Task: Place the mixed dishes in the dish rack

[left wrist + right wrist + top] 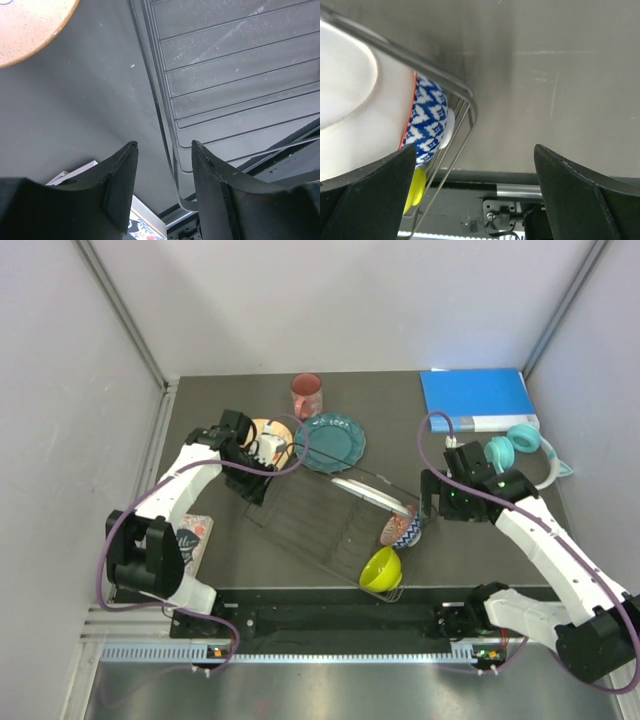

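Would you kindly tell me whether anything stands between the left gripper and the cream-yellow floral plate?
Nothing visible does: only tabletop shows between the left gripper and the cream-yellow floral plate.

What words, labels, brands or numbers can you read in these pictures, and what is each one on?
Pale flower-printed card by the left arm's base: pale lettering on a dark patch, too small to read.
Blue binder, pink-red mug, black wire dish rack: no text visible.
Nothing else is legible in any view.
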`<state>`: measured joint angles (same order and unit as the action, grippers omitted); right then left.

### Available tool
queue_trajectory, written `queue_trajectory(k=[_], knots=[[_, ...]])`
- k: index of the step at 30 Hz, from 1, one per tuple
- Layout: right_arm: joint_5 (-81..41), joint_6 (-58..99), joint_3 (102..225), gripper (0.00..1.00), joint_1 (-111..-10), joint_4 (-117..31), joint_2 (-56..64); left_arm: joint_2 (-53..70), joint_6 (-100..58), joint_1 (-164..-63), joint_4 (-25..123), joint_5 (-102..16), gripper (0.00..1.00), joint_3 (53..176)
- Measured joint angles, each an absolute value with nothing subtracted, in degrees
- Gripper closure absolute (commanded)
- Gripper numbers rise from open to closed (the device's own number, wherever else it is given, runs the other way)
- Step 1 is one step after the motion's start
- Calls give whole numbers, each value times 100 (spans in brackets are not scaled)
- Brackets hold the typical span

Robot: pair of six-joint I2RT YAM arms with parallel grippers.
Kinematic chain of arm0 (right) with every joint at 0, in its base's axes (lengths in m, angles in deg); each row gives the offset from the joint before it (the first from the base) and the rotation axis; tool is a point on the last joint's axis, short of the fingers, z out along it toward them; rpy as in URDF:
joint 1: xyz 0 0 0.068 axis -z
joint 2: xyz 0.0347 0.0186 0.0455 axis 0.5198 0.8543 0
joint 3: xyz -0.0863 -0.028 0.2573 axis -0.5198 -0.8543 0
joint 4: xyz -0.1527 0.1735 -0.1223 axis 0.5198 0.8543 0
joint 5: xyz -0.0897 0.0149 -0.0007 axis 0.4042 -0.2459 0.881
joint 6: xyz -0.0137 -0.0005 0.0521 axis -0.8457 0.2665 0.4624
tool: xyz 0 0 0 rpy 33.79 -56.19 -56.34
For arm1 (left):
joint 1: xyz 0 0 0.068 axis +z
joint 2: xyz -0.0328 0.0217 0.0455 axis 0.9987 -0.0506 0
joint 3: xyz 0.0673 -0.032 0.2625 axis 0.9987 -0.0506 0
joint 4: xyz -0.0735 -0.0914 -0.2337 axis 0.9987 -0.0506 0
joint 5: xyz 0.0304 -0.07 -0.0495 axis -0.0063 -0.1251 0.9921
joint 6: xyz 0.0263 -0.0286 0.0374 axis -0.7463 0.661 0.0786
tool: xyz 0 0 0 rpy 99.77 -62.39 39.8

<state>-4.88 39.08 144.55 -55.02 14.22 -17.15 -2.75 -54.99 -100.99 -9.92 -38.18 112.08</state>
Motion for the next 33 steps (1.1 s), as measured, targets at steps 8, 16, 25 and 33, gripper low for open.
queue_trajectory(k=[8, 16, 25, 33], knots=[[-573, 3851, 14245, 0, -5441, 1186, -1600, -308, -5495, -10099, -976, -3815, 48, 11208], [-425, 3622, 14127, 0, -4844, 729, -959, -308, -5532, -10099, -983, -3822, 48, 11208], [-466, 3432, 14265, 0, -4650, 465, -155, -308, -5661, -10099, -1035, -3835, 49, 11208], [-510, 3342, 14591, 0, -4630, 320, 53, -308, -5960, -10099, -1488, -3405, 50, 11208]])
